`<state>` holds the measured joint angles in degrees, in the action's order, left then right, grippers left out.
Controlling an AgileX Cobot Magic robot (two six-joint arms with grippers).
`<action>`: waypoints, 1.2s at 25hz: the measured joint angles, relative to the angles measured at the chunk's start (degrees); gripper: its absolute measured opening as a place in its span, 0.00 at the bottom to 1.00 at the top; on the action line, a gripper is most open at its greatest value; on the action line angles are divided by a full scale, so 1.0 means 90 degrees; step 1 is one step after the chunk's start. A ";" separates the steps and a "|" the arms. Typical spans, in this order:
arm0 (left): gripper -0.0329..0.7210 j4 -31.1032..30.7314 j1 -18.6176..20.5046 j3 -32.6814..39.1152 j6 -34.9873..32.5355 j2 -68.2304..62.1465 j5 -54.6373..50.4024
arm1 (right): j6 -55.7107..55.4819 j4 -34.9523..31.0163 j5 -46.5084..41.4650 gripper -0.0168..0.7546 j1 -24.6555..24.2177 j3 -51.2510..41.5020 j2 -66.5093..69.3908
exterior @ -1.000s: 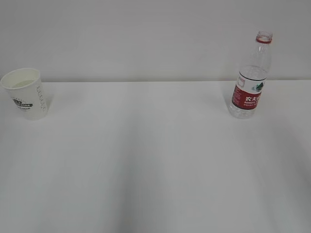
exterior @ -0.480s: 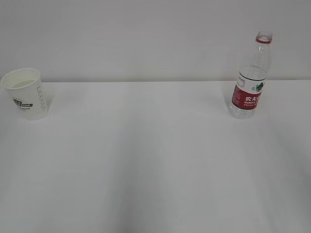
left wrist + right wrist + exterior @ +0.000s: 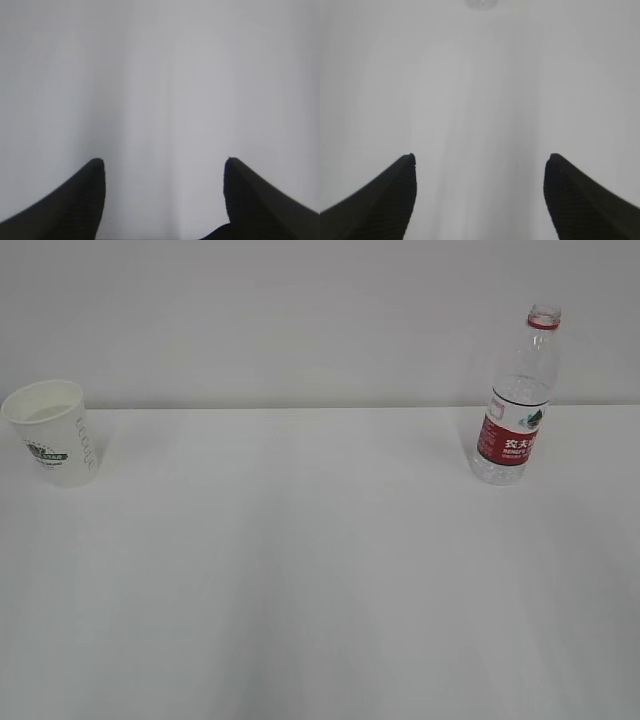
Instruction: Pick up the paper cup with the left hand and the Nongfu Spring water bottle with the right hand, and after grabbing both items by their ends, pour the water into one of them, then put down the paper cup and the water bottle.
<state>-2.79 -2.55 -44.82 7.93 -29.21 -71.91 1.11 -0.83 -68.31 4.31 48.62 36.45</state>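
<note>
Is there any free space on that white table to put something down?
Plenty. The whole white table between the small white paper cup at far left and the clear red-labelled plastic bottle at right is bare, as is all the front. Nowhere is crowded.

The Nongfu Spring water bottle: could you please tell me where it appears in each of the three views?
Exterior view: the Nongfu Spring water bottle stands upright at the far right of the white table, uncapped.
Left wrist view: not in it.
Right wrist view: only a blurred clear patch at the top edge, probably the bottle's base; I cannot be sure.
Shared landmark: the white table.
</note>
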 joint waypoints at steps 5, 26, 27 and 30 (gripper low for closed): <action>0.75 0.0114 0.0000 0.0597 -0.0016 0.0679 0.0170 | -0.0043 0.0000 -0.0014 0.79 0.0000 -0.0662 -0.0590; 0.66 0.0112 0.0000 0.1630 -0.0064 0.2835 0.0865 | -0.0167 0.0092 -0.0040 0.79 0.0000 -0.2032 -0.2940; 0.66 0.0112 0.0000 0.1630 -0.0064 0.2835 0.0897 | -0.0167 0.0139 -0.0026 0.79 0.0000 -0.2048 -0.3017; 0.66 0.0112 0.0000 0.1630 -0.0064 0.2835 0.0923 | -0.0167 0.0230 0.0187 0.79 0.0000 -0.2188 -0.3185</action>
<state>-1.77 -2.55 -30.15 7.36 -3.70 -63.60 -0.39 1.24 -66.63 4.31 28.93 7.78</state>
